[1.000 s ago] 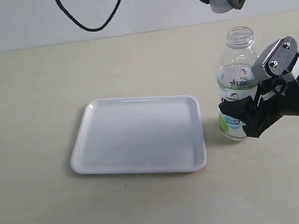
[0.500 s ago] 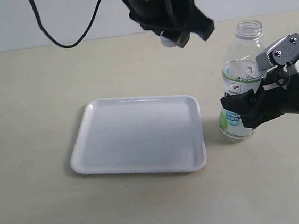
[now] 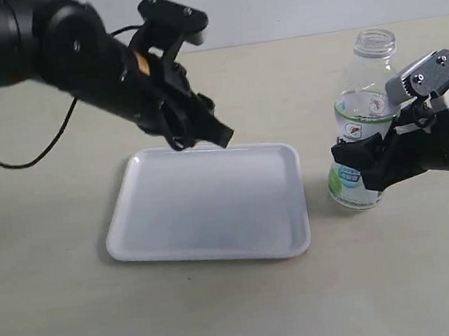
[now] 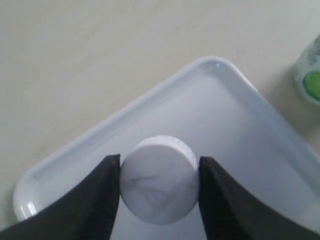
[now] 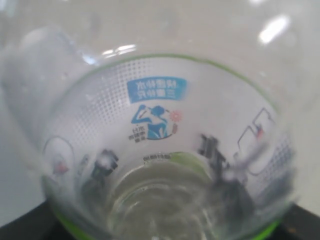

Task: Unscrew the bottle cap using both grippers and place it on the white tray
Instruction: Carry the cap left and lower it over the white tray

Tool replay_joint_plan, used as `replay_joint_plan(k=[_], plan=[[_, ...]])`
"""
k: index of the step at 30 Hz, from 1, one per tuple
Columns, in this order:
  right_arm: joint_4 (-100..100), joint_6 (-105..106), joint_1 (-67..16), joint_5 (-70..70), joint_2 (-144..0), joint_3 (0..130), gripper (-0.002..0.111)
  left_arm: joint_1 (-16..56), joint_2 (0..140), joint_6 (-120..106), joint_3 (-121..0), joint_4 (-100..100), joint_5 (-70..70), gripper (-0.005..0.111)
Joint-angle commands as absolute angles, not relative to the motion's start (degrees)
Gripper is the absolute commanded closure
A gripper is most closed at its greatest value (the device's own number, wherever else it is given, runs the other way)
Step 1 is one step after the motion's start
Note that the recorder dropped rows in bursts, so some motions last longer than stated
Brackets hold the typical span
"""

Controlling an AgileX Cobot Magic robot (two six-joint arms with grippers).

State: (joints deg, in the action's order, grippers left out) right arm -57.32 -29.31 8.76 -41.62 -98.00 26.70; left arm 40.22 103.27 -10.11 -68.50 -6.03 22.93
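While left gripper (image 4: pixel 159 172) pinches bottle cap (image 4: pixel 159 187), bottle (image 3: pixel 361 113) near upright, neck up

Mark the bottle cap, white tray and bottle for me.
bottle cap (image 4: pixel 159 181), left wrist view, flat top face.
white tray (image 3: pixel 213 213), exterior view, bare floor.
bottle (image 3: pixel 365 87), exterior view, clear shoulder.

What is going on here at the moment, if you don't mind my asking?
A two-armed robot is taking the cap off a bottle. The right gripper holds the bottle upright on the table, and its neck is open. The left gripper has the white cap clamped between its fingers over the white tray, near the tray's far edge. The cap has not been released yet.
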Motion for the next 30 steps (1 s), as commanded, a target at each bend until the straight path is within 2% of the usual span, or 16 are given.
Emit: replay_joint_plan(k=[1,26,28,30], plan=[[-57.2,-31.5,8.7,-41.7,-98.0,26.7,0.108,39.4,103.6,-10.3,-58.8,-7.0,10.5,0.107],[-57.2,-31.5,8.7,-41.7,-98.0,26.7,0.108,39.4,112.8,-11.8,-55.8,-6.2,10.2,0.106],[-57.2,-31.5,8.7,-41.7,-98.0,26.7,0.108,39.4,112.7,-11.8,-55.8,-6.2,10.2,0.100],[-57.2,-31.5,8.7,-41.7,-98.0,26.7,0.108,39.4,112.6,-11.8,-55.9,-6.2,10.3,0.084]])
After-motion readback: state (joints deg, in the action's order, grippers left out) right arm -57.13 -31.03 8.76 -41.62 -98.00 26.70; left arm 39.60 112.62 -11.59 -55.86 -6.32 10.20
